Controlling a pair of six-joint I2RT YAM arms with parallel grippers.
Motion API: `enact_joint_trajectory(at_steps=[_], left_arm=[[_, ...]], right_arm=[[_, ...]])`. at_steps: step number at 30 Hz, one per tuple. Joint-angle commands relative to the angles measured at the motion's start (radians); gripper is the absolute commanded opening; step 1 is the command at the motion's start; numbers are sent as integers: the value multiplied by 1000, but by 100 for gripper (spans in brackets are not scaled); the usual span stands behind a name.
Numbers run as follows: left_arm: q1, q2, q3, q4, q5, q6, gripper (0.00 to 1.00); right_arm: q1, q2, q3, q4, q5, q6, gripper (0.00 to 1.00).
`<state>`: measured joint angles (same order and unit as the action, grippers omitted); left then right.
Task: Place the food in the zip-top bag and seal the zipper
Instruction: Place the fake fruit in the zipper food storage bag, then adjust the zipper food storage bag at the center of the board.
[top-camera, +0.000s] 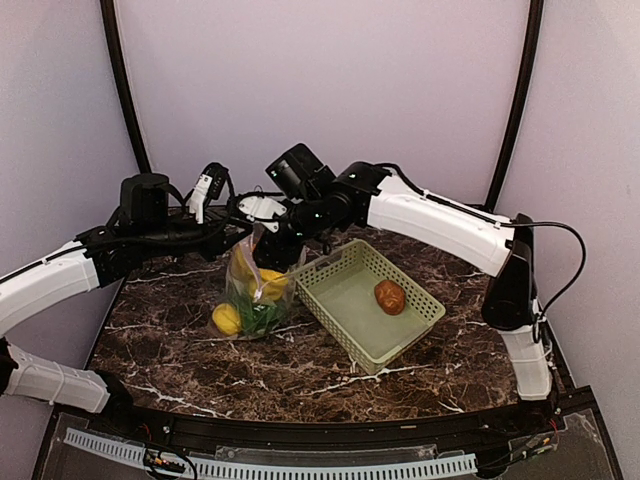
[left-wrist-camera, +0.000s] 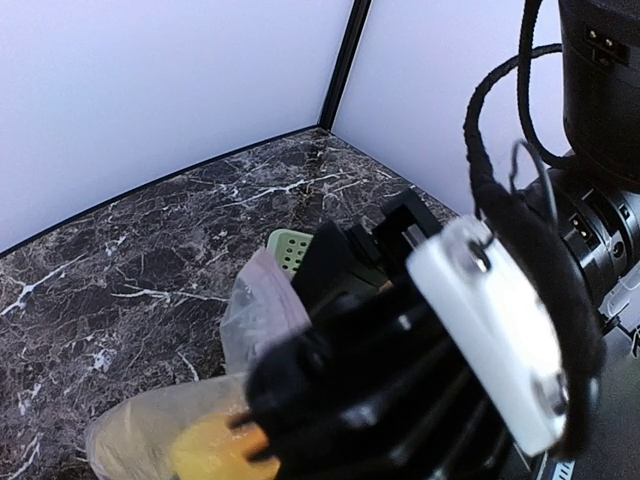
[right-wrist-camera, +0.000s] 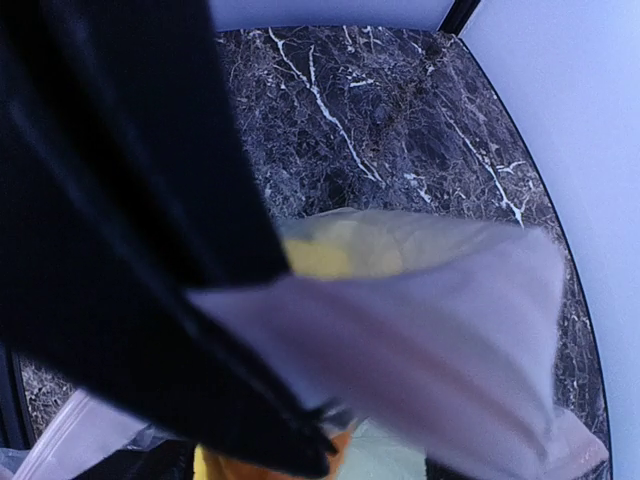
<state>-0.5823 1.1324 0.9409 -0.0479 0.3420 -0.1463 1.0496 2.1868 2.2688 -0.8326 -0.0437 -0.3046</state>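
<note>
The zip-top bag hangs upright on the marble table, its top edge pinched in my left gripper. Inside it I see a yellow lemon, green pieces and a yellow-orange piece. My left gripper is shut on the bag's top from the left. My right gripper is open at it on the right. In the right wrist view the bag film runs into my black fingers, blurred. The brown potato lies in the basket. The zipper is too blurred to make out.
The pale green basket sits right of the bag, tilted diagonally, with only the potato in it. Its corner shows in the left wrist view behind the bag. The right arm's black body fills much of that view.
</note>
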Motion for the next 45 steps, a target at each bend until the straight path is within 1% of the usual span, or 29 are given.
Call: enact_joint_trajectory(at_steps=[1, 4, 7, 9, 10, 11, 12, 13, 15, 17, 21, 25, 28, 30, 31, 32, 33, 34, 36, 39, 41, 43, 45], left_arm=[[-7, -27, 0, 37, -2, -7, 1], [-6, -40, -2, 27, -62, 0, 1], [-3, -40, 5, 14, -75, 4, 1], [0, -35, 10, 8, -64, 4, 1], [2, -33, 12, 6, -59, 4, 1], [2, -28, 15, 3, -48, 4, 1], [2, -27, 16, 1, -42, 4, 1], [2, -23, 19, -1, -25, 5, 1], [2, -18, 22, 0, 8, 4, 1], [3, -13, 23, 3, 40, 4, 1], [2, -6, 26, 3, 63, 2, 1], [3, -8, 27, -2, 63, 4, 1], [2, -8, 27, -4, 60, 7, 1], [2, -7, 28, -5, 61, 7, 1], [2, -6, 29, -5, 61, 7, 1], [2, -4, 30, -6, 63, 7, 1], [2, -4, 30, -6, 63, 7, 1], [2, -2, 30, -7, 63, 7, 1], [2, -2, 31, -10, 61, 7, 1], [2, 5, 33, -19, 60, 10, 1], [2, 19, 39, -32, 69, 17, 1], [2, 32, 53, -43, 85, 18, 1], [2, 38, 58, -47, 103, 17, 1]], right_arm=[[13, 1, 47, 32, 36, -4, 81], [12, -54, 4, 23, 2, -20, 85], [11, -131, -48, 0, -71, -74, 84], [12, -188, -102, -29, -179, -183, 76], [12, -224, -136, -48, -247, -255, 71], [13, -261, -184, -72, -335, -337, 69], [16, -295, -231, -94, -378, -410, 68], [19, -311, -255, -112, -382, -458, 65], [18, -294, -229, -150, -346, -482, 58], [21, -280, -226, -170, -327, -513, 55], [36, -250, -241, -176, -283, -559, 55], [53, -187, -235, -199, -190, -576, 52], [56, -157, -237, -194, -125, -564, 52], [56, -149, -252, -162, -77, -545, 52], [56, -148, -258, -147, -55, -538, 48], [56, -144, -260, -135, -35, -533, 40], [56, -140, -255, -128, -16, -527, 30], [56, -138, -246, -125, -4, -522, 16], [60, -145, -224, -120, 5, -517, 1], [77, -193, -174, -103, -11, -529, 0], [83, -238, -132, -82, -72, -529, 0], [86, -235, -72, -104, -137, -518, 0], [102, -213, -56, -110, -99, -532, 0]])
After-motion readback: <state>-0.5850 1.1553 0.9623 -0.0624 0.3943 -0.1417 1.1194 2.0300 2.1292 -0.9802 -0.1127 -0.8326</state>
